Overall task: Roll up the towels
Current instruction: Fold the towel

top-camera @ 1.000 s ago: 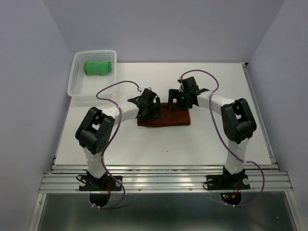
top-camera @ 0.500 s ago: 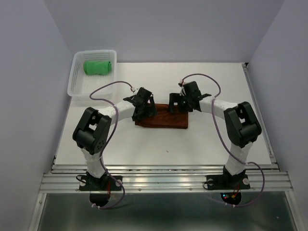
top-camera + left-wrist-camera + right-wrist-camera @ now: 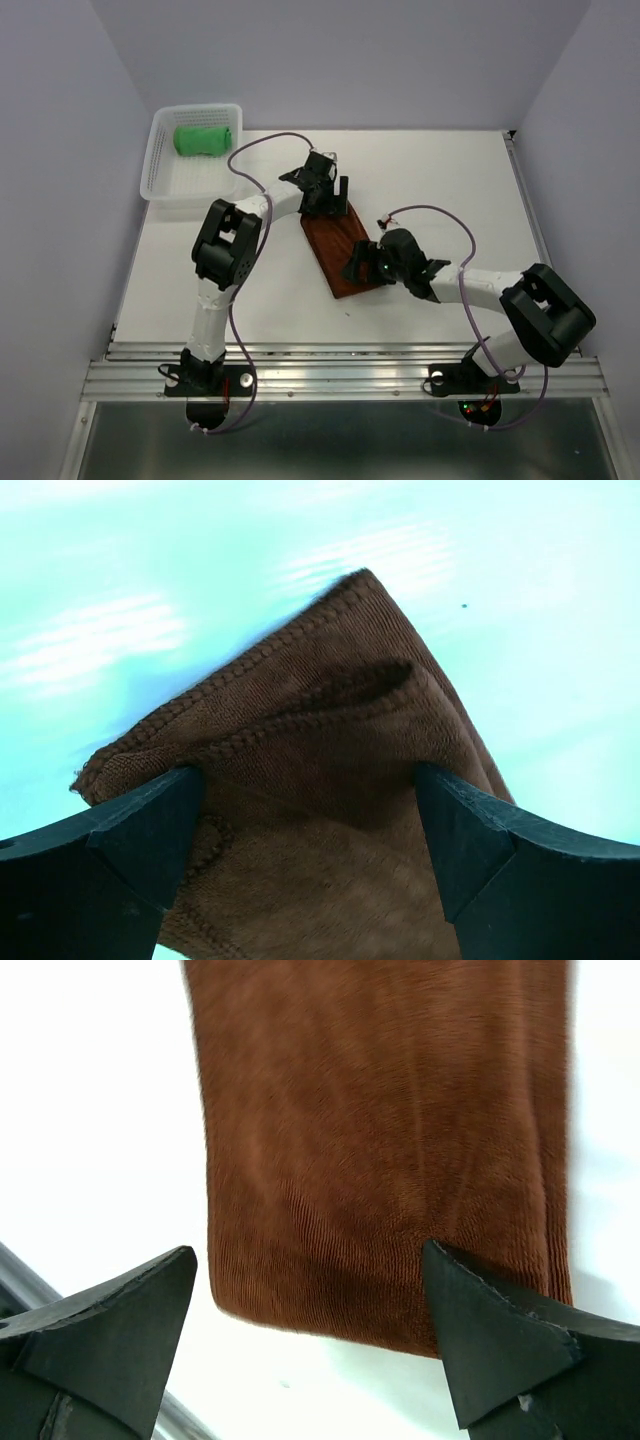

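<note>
- I look down on a white table point(image 3: 450, 180), matte and evenly lit, with only soft shadows.
- Plain pale lavender walls close it in: the left wall point(image 3: 60, 150), far wall point(image 3: 350, 60) and right wall point(image 3: 600, 150).
- A ribbed aluminium rail point(image 3: 340, 375) runs along the near edge, catching small glints.
- Nearer still, I see a dull grey metal surface point(image 3: 350, 440).

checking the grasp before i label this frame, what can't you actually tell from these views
- Top view: the far end of the brown towel is hidden under the left end effector, and its near end under the right end effector.
- Left wrist view: it is unclear whether the fingers touch the towel. The bottom edge cuts it off.
- Right wrist view: the towel runs off the top edge.
- Green towel in the basket: too small to judge its roll.
</note>
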